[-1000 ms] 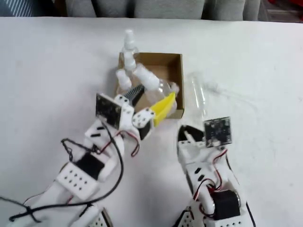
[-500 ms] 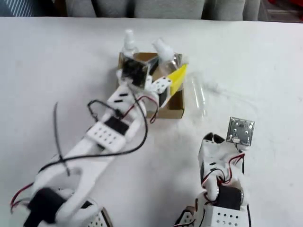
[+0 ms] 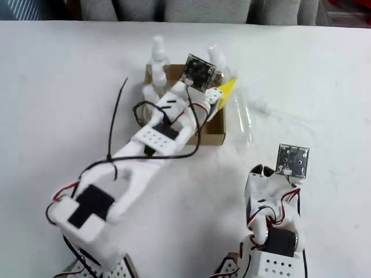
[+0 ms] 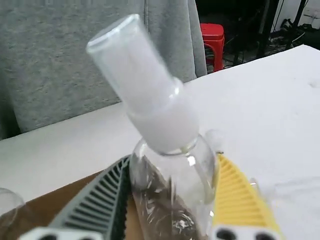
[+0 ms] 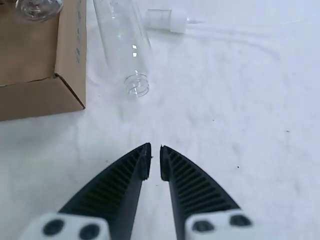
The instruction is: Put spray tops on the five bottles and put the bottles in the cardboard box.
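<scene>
Bottles [image 3: 155, 58] with tops on crowd the box's [image 3: 214, 138] left side, tops poking past its rim, so that side is taken. Left pincer [image 3: 223, 92] is clamped on a capped bottle [image 4: 150, 100], held tilted over the box's far right corner, likely to go into the free room there. Just right of the box a bare bottle [image 5: 122, 47] lies on the tabletop [image 3: 69, 87], mouth toward the right arm, with a loose spray top [image 5: 164, 21] near its far end and the top's tube trailing away. Right pincer [image 5: 155, 161] hangs low over the tabletop short of that mouth, clenched on nothing, probably waiting. The box wall hems the bare bottle's left side.
</scene>
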